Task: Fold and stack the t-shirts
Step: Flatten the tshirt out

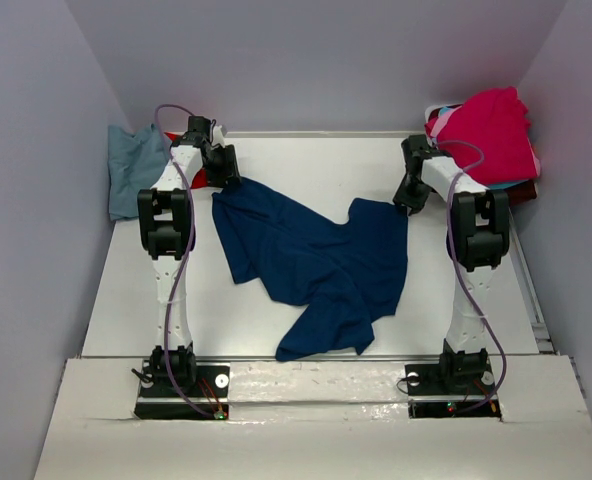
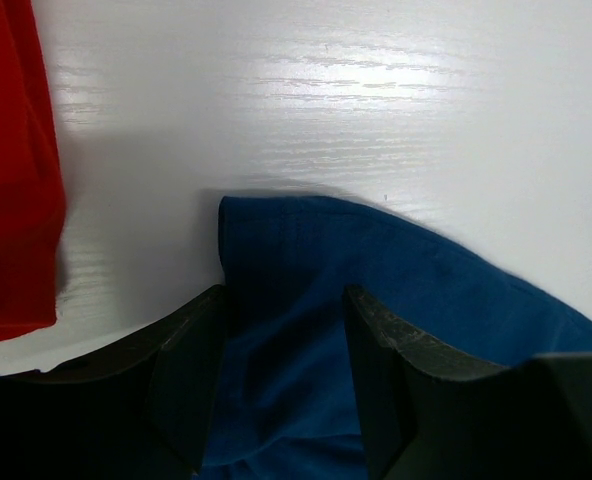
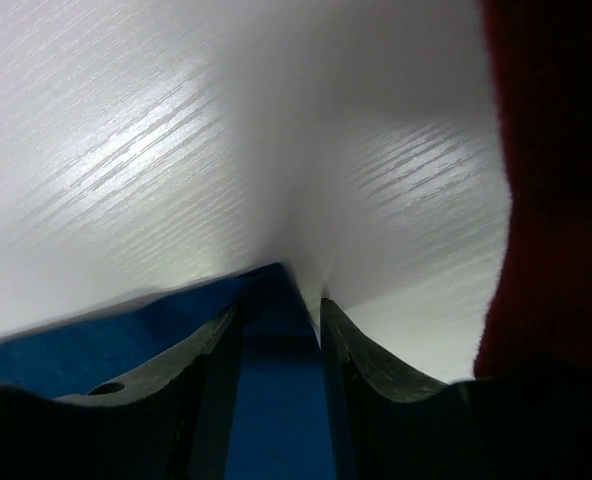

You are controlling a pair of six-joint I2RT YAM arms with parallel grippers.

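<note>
Left gripper (image 2: pixel 286 335): the jaws stand partly apart, and a bunched fold of the navy t-shirt (image 1: pixel 316 265) fills the gap between the two fingers. I read this as the jaws closing on the cloth, not yet a grip. The fingers are at the garment's far-left corner; a short hemmed edge projects past the fingertips and lies on the bench (image 1: pixel 316 165).

Right gripper (image 3: pixel 281 350): the jaws stand closer together, with a narrow band of the same navy cloth between them, not yet pinched. This gripper is closing at the garment's far-right corner.

The navy t-shirt lies spread and wrinkled across the middle of the bench. Its far edge sags between the two grippers. One lobe trails toward the near edge, between the two arm bases. I see no print on the upper face.

A red t-shirt (image 2: pixel 11 170) lies just left of the left gripper, apart from the navy cloth. A blue-grey t-shirt (image 1: pixel 136 170) lies at the far-left corner. A magenta t-shirt (image 1: pixel 491 130) tops a heap at the far-right corner, with dark red cloth (image 3: pixel 556 200) just right of the right gripper.
</note>
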